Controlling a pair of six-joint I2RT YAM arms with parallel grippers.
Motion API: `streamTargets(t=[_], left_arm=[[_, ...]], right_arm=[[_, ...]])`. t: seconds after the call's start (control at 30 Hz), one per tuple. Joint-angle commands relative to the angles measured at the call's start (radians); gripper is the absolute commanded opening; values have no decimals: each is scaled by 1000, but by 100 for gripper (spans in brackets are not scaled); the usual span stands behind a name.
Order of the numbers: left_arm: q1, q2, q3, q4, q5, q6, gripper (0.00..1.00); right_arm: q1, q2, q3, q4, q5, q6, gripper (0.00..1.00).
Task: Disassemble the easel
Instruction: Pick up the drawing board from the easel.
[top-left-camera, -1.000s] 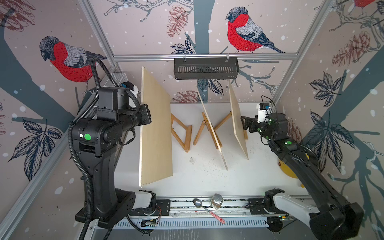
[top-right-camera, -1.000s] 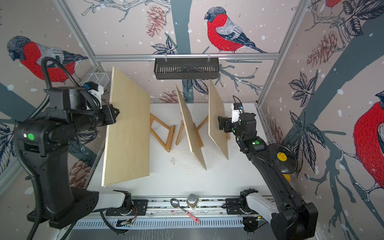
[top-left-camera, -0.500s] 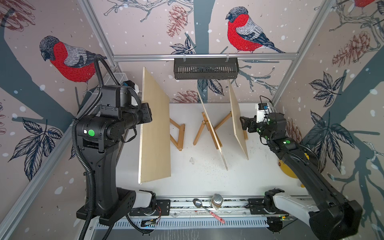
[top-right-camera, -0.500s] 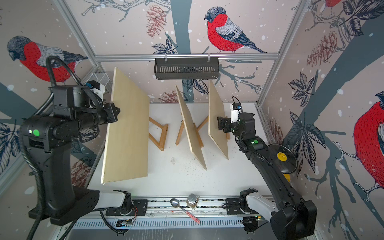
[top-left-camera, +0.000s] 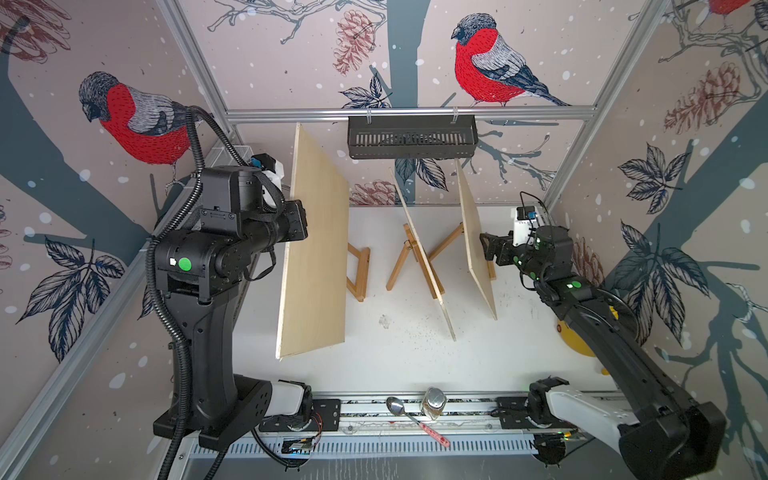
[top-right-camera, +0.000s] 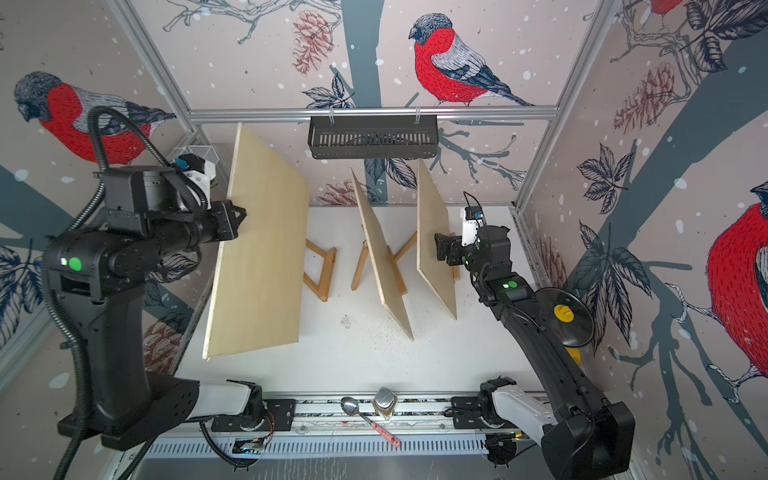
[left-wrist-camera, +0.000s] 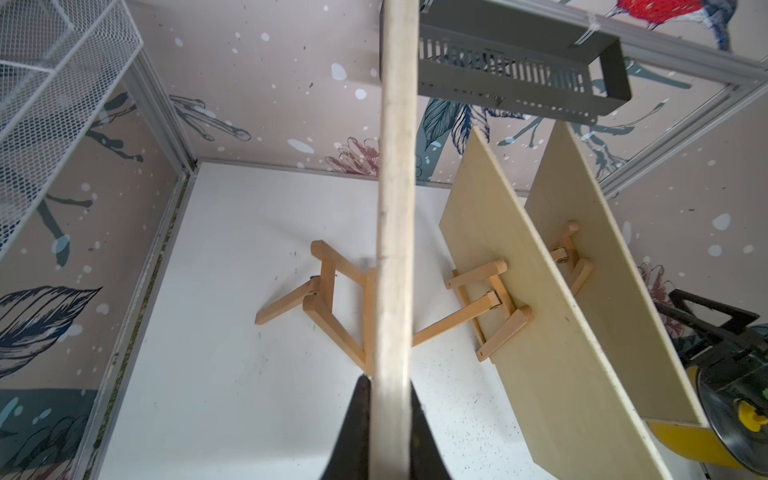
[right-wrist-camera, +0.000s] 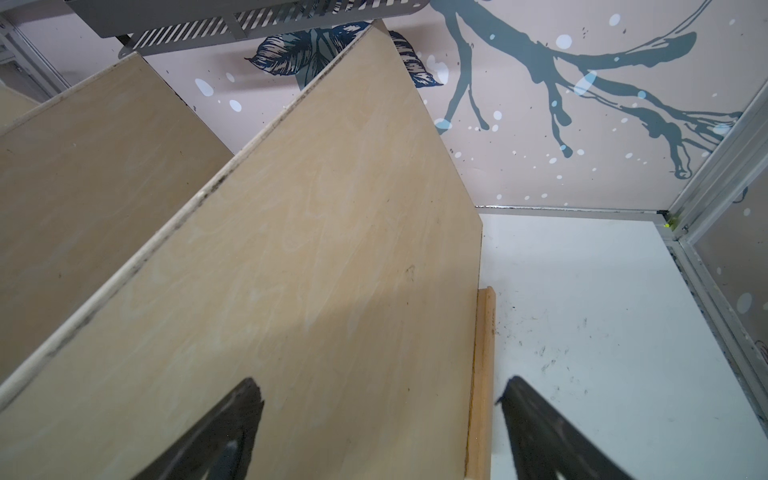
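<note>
At frame left, the left pincer (left-wrist-camera: 390, 380) pinches a board (top-left-camera: 316, 257) clear of its easel stand (top-left-camera: 359, 270); the right pincer (right-wrist-camera: 380, 388) waits spread beside the rightmost board (right-wrist-camera: 332, 249).

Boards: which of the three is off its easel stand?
The board on the left arm's side: the left end effector is shut on its edge and its wooden stand sits bare. The middle board and the board by the right arm lean on theirs.

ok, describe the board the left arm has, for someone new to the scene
Three plywood boards stand in a row over the white table. It is the board nearest the left arm. Only it is pinched by fingers and clear of its easel.
</note>
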Motion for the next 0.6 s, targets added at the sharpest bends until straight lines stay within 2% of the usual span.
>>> streamTargets(t=[0.0, 0.1, 0.3, 0.4, 0.57], left_arm=[[2, -61, 5, 179, -93, -18, 0], [1, -133, -25, 222, -106, -24, 0], [2, -173, 54, 210, -47, -33, 0], [2, -166, 78, 155, -102, -42, 0], [1, -145, 72, 57, -261, -63, 0]], right_arm=[[3, -6, -1, 4, -6, -3, 92], [6, -9, 0, 4, -13, -2, 92], [18, -15, 5, 8, -27, 4, 92], [20, -26, 2, 5, -27, 5, 92], [22, -36, 0, -4, -27, 2, 92]])
